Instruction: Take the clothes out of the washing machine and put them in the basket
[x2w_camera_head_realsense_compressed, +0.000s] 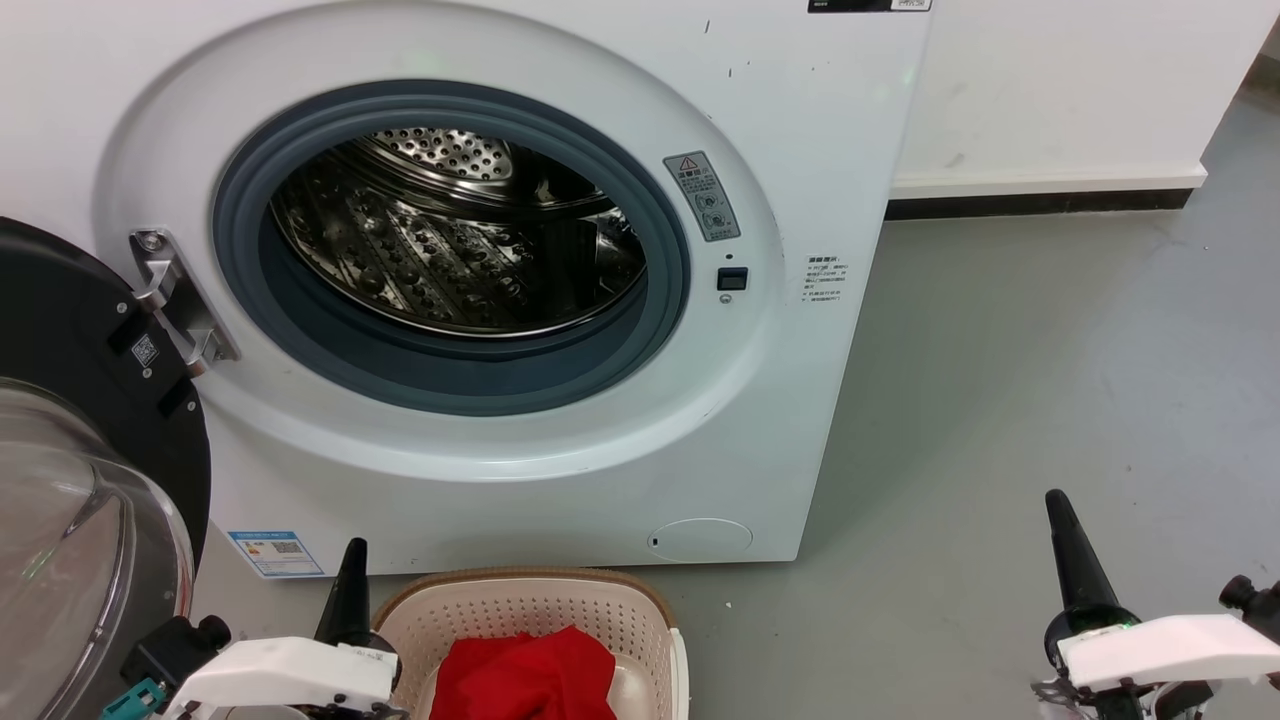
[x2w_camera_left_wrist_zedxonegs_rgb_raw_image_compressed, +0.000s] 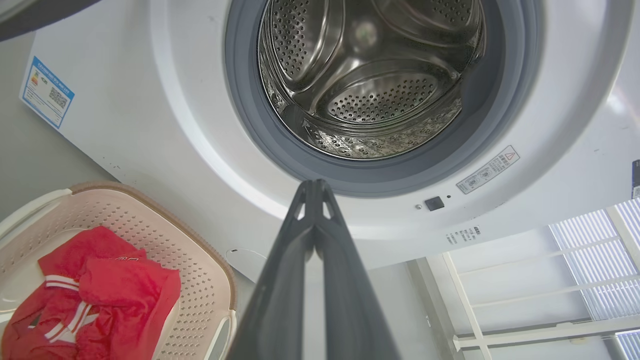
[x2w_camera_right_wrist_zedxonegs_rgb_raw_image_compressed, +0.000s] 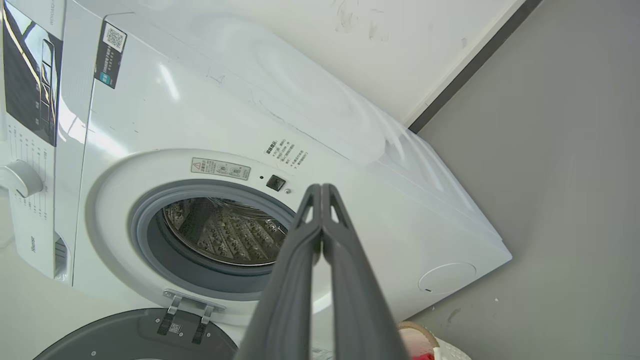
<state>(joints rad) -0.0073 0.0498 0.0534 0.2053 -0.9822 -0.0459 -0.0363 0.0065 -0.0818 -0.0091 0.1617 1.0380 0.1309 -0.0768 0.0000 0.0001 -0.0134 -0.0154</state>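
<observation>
From where I stand, the washing machine (x2w_camera_head_realsense_compressed: 820, 130) has its door (x2w_camera_head_realsense_compressed: 90, 330) swung wide to the robot's left. The steel drum (x2w_camera_head_realsense_compressed: 450, 250) looks bare (though its lowest front part, behind the grey seal (x2w_camera_head_realsense_compressed: 450, 385), is hidden from me). The clothes (x2w_camera_head_realsense_compressed: 525, 675), red with white stripes, lie bunched in the basket (x2w_camera_head_realsense_compressed: 520, 605), which sits on the floor (x2w_camera_head_realsense_compressed: 1050, 350) just in front of the machine.

The left hand (x2w_camera_head_realsense_compressed: 353, 560) hangs beside the basket's left rim, fingers pressed together and holding nothing. The right hand (x2w_camera_head_realsense_compressed: 1058, 510) is well off to the right over the floor, likewise pinched closed and empty.

I'd judge the job almost finished, with a last check of the drum in hand. To do it well, lean in to see the drum's bottom lip and spread the fingers before reaching. Enter through the middle of the seal, keeping the arm clear of the door.
</observation>
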